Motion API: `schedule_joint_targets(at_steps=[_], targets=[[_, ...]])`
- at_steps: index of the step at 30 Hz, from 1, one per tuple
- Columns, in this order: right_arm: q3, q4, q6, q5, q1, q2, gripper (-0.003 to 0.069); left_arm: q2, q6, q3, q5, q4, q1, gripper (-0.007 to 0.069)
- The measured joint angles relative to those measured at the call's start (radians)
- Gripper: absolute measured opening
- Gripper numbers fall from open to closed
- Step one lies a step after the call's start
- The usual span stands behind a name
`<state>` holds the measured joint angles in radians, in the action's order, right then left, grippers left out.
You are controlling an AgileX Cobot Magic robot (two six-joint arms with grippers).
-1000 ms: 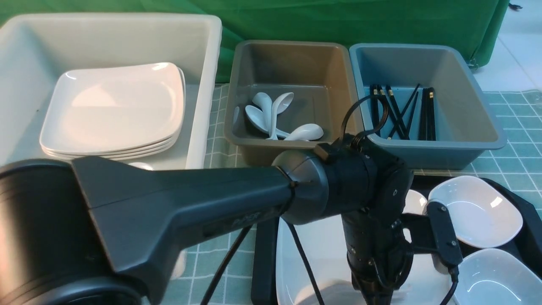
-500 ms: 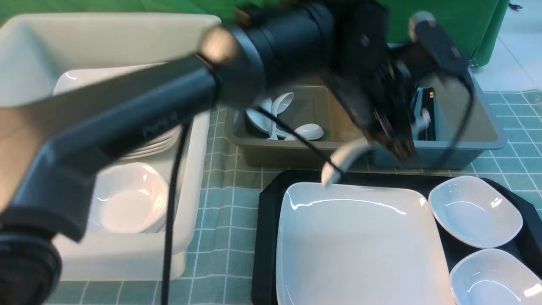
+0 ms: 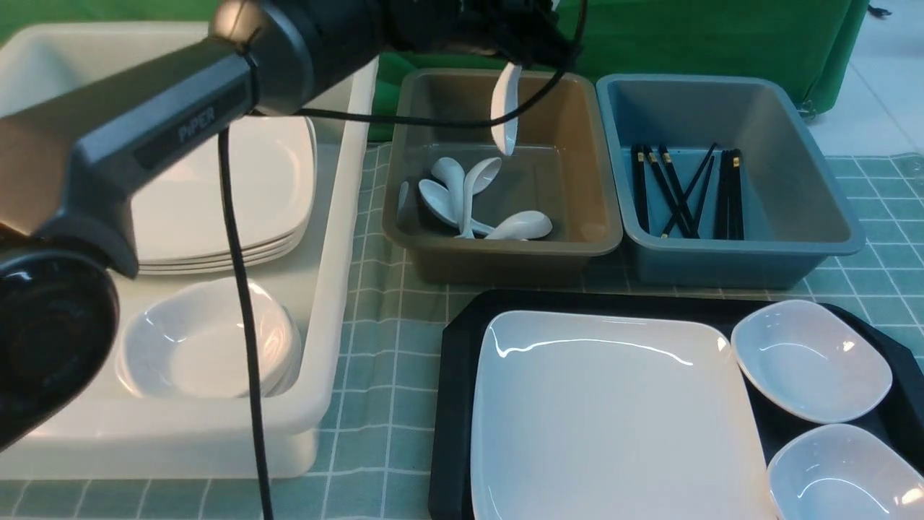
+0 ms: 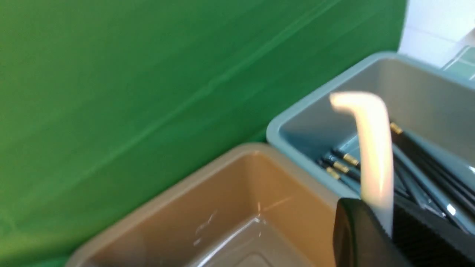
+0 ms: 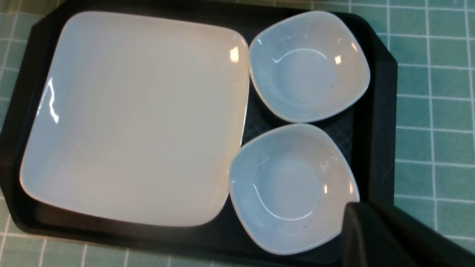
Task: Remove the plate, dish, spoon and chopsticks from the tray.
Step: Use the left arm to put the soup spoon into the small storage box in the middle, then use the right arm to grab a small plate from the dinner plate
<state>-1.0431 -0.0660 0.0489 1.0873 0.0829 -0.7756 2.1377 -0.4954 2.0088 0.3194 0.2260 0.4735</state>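
spoon point(image 3: 504, 108): upright between fingers point(image 4: 352, 226) | plate point(image 3: 613, 419), dishes point(image 3: 812, 361): white, on black tray point(image 3: 453, 404) | chopsticks point(image 3: 729, 195): in blue bin point(image 3: 736, 248)

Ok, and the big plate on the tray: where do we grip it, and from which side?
I'd pinch the plate by its left rim: broad and flat, it offers little but the edge. Come from above on the left. The right side looks worse, as both small dishes crowd it there.

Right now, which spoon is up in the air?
The spoon by the left pincer. The other spoons lie in the brown bin.
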Motion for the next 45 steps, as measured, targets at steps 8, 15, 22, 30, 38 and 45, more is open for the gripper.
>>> schedule_joint_targets(at_steps=[8, 15, 22, 30, 38, 45], targets=[[0.0, -0.001, -0.003, -0.016, 0.0, -0.025, 0.0036, -0.009, 0.125, 0.0, 0.133, -0.055, -0.008, 0.0472], [0.036, -0.004, 0.105, 0.042, 0.018, -0.19, 0.0235, -0.189, 0.314, 0.0, 0.628, -0.199, -0.008, 0.0146], [0.266, 0.046, 0.165, -0.05, 0.132, -0.278, 0.0519, -0.397, 0.326, -0.161, 0.751, -0.206, -0.008, 0.0006], [0.472, 0.085, 0.162, -0.369, 0.276, -0.401, 0.0549, -0.806, 0.402, -0.706, 0.528, -0.148, -0.01, 0.0001], [0.476, 0.208, 0.063, -0.491, 0.3, -0.542, 0.055, -1.152, 0.495, -1.067, 0.441, -0.146, -0.01, 0.0001], [0.476, 0.215, 0.031, -0.497, 0.344, -0.6, 0.0552, -1.349, 0.539, -1.178, 0.446, -0.15, -0.01, 0.0001]])
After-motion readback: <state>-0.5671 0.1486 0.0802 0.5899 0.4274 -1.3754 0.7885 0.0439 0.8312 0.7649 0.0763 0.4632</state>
